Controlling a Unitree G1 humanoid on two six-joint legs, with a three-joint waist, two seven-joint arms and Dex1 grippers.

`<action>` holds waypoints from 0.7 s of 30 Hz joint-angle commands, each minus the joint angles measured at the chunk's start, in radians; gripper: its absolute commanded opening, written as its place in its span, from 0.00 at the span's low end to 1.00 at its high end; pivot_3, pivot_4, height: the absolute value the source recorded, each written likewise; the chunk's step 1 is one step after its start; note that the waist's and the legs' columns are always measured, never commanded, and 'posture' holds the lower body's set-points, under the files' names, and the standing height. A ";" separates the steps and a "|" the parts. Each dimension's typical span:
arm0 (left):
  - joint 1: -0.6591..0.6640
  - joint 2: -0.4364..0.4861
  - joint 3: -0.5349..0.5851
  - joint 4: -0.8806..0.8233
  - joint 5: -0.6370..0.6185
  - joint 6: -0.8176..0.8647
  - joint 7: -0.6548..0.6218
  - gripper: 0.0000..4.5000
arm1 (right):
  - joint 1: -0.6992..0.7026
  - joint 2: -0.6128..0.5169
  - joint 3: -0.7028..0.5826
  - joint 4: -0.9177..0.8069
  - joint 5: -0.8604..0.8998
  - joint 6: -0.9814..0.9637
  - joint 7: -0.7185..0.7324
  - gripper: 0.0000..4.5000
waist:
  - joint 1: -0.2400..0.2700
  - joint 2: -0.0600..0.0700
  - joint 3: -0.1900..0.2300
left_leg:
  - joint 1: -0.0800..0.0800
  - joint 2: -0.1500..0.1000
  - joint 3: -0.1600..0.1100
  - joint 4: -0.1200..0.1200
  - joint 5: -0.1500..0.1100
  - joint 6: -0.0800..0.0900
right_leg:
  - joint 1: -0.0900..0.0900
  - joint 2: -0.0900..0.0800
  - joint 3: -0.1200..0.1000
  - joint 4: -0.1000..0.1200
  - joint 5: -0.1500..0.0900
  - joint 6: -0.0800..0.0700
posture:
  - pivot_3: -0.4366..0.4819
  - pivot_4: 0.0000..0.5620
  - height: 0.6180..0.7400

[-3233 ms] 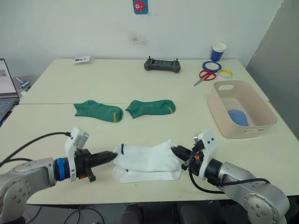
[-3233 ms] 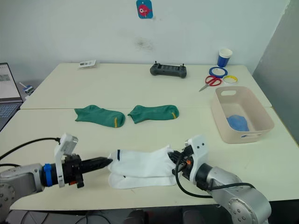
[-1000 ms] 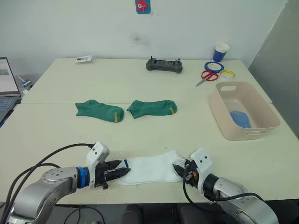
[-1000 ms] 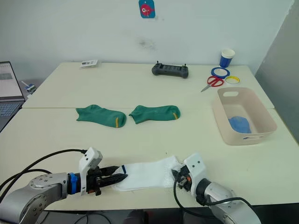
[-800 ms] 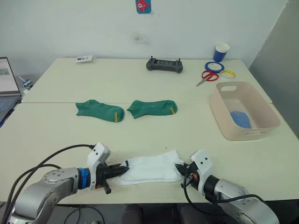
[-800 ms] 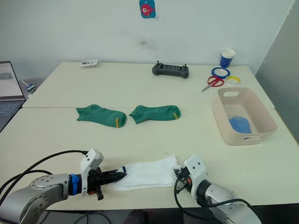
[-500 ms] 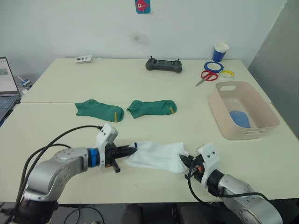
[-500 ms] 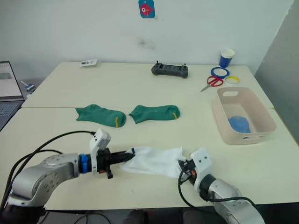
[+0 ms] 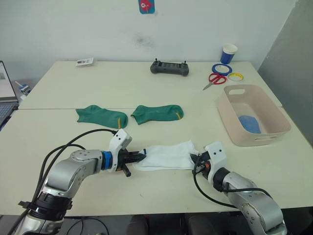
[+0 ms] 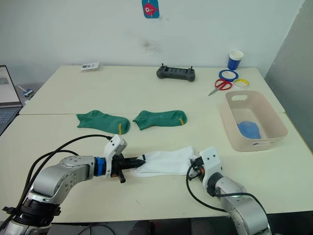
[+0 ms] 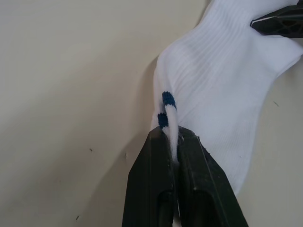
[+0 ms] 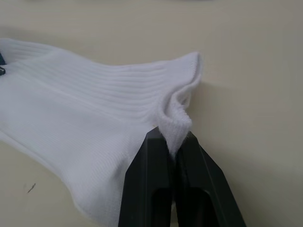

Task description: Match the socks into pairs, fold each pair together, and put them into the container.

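At the near edge of the desk [image 9: 161,191], the white sock pair [image 9: 168,156] is held stretched between both arms: the left pincer [image 9: 138,157] is clamped on the blue-marked toe end, the right pincer [image 9: 197,161] on the opposite end. The fabric is judged light, limp and ribbed; sagging is expected mid-span, so edge grips suit folding. The container [image 9: 274,116] stands well apart to the right.
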 commanded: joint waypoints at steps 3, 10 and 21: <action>0.016 0.002 0.040 -0.002 0.022 -0.036 0.016 0.23 | 0.019 -0.008 -0.082 -0.082 0.014 -0.002 -0.008 0.31 | 0.001 0.000 0.000 | 0.000 0.000 0.000 0.000 0.000 0.000 | 0.000 0.000 0.000 0.000 0.000 0.000 | 0.48 0.27 1.00; 0.059 -0.009 0.156 -0.053 0.017 -0.166 0.028 0.63 | 0.039 -0.045 -0.130 -0.172 -0.006 -0.083 0.021 0.83 | 0.001 0.000 0.000 | 0.000 0.000 0.000 0.000 0.000 0.000 | 0.000 0.000 0.000 0.001 0.000 0.000 | 0.48 0.27 1.00; -0.156 0.046 0.044 -0.003 0.031 -0.279 -0.243 0.36 | -0.091 -0.064 0.001 -0.093 -0.044 -0.139 0.076 0.72 | 0.006 0.000 0.000 | -0.001 -0.001 0.001 0.003 0.000 0.000 | 0.001 0.000 0.001 0.000 0.001 0.001 | 0.48 0.27 1.00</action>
